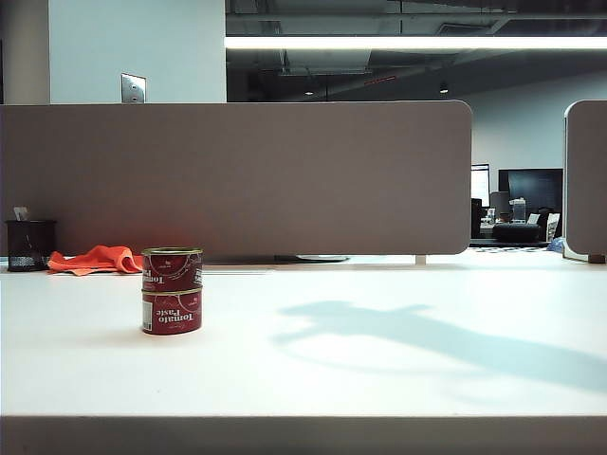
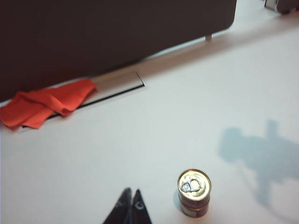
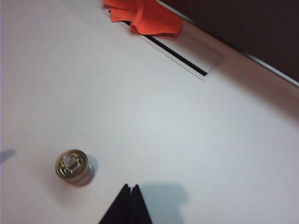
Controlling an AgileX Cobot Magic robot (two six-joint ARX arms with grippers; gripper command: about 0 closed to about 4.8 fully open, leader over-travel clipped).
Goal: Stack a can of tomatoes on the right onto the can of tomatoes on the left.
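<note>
Two red tomato paste cans stand stacked on the white table at the left: the upper can (image 1: 172,269) sits upright on the lower can (image 1: 172,312). From above, the stack shows its gold pull-tab lid (image 2: 194,185) in the left wrist view and again as the stack (image 3: 72,166) in the right wrist view. My left gripper (image 2: 131,192) is shut and empty, raised above the table beside the stack. My right gripper (image 3: 130,186) is shut too, holding nothing, high above the table and apart from the cans. Neither arm appears in the exterior view; only their shadows lie on the table.
An orange cloth (image 1: 95,259) lies at the back left by a cable slot (image 2: 117,86), with a black mesh cup (image 1: 29,245) beside it. A brown partition wall (image 1: 237,175) runs along the table's far edge.
</note>
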